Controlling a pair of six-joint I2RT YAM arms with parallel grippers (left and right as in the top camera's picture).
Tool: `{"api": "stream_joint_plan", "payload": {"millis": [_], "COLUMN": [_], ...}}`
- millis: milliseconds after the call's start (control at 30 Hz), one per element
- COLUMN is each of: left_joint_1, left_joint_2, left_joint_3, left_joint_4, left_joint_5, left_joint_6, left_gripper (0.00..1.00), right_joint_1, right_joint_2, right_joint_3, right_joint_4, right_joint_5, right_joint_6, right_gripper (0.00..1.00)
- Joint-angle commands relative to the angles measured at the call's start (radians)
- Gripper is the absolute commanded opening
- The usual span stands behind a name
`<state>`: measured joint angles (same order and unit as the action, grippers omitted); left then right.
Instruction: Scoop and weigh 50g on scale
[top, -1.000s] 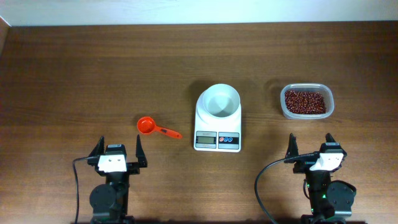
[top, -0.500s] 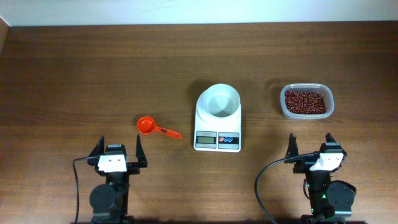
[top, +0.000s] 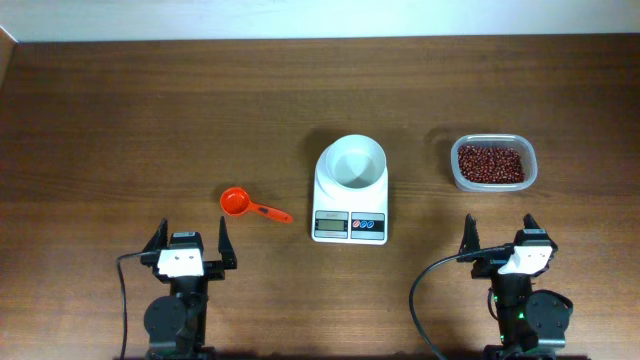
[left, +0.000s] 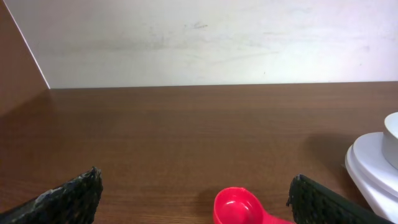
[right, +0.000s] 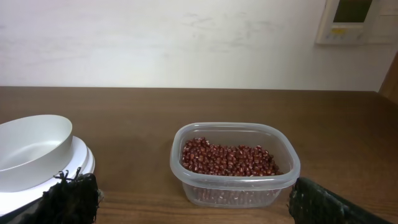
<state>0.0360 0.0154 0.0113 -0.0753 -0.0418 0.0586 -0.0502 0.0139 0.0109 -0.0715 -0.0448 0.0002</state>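
Brown wooden bench (top: 120, 120). At the near edge, left end effector (top: 191, 233) and right end effector (top: 499, 228) are both released and empty. Orange scoop (top: 240, 203) lies beyond the left one. Scale (top: 350, 205) with empty bowl (top: 351, 163) sits mid-bench. Beans (top: 490, 163) fill a clear container (top: 495, 187) to its right.
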Motion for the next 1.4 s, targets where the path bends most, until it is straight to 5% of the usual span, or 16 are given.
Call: {"api": "stream_joint_plan", "payload": {"millis": [0, 1367], "left_joint_1": [0.006, 0.006], "left_joint_2": [-0.01, -0.01], "left_joint_3": [-0.002, -0.002], "left_joint_4": [-0.004, 0.024], "left_joint_5": [-0.007, -0.006], "left_joint_6": [-0.013, -0.013], "left_gripper": [0.99, 0.99], "right_joint_1": [-0.003, -0.003], "right_joint_2": [-0.008, -0.008], "right_joint_3": [-0.005, -0.005], "right_joint_4": [-0.006, -0.006], "right_joint_5": [0.005, 0.005], "right_joint_6": [0.003, 0.003], "right_gripper": [0.99, 0.99]}}
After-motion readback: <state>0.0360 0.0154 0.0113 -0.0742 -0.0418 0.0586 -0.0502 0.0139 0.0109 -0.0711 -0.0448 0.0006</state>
